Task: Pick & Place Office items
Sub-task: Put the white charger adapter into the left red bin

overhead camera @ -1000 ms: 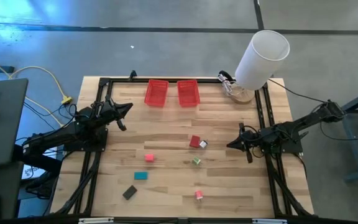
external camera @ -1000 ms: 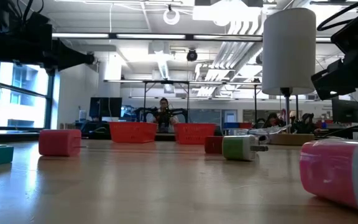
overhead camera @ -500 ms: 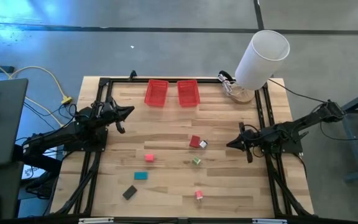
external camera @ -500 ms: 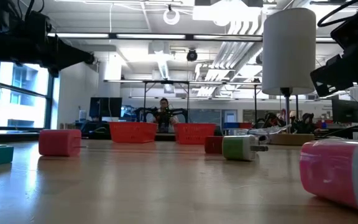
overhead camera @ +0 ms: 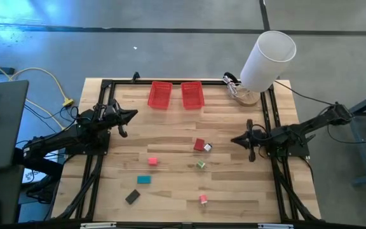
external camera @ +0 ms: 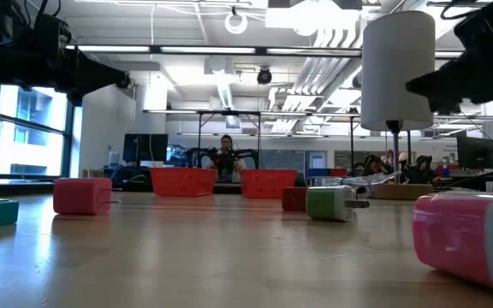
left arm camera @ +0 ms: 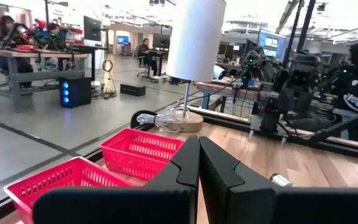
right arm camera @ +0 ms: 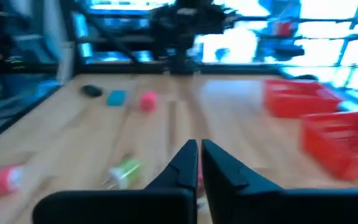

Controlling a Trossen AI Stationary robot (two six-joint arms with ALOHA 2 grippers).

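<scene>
Wooden boards make up the table (overhead camera: 170,127), and a big room with desks and bright lights sits behind it. Two red baskets (overhead camera: 159,95) (overhead camera: 192,95) stand side by side at the far edge, and a tall white cylinder (overhead camera: 269,58) stands at the far right corner. The little office items lie spread over the middle and near part of the table: a red block (overhead camera: 199,144) with a silvery piece (overhead camera: 208,147) touching it, a green piece (overhead camera: 200,165) a bit nearer, a pink block (overhead camera: 152,161) to the left, a teal block (overhead camera: 144,180), a dark grey block (overhead camera: 132,196) near the front, and a pink and white piece (overhead camera: 203,200) at the near right. The left gripper (overhead camera: 132,114) waits above the left side, its fingers pressed together and holding nothing. The right gripper (overhead camera: 235,140) hangs over the right side, right of the red block, with its fingers pressed together and empty too.
</scene>
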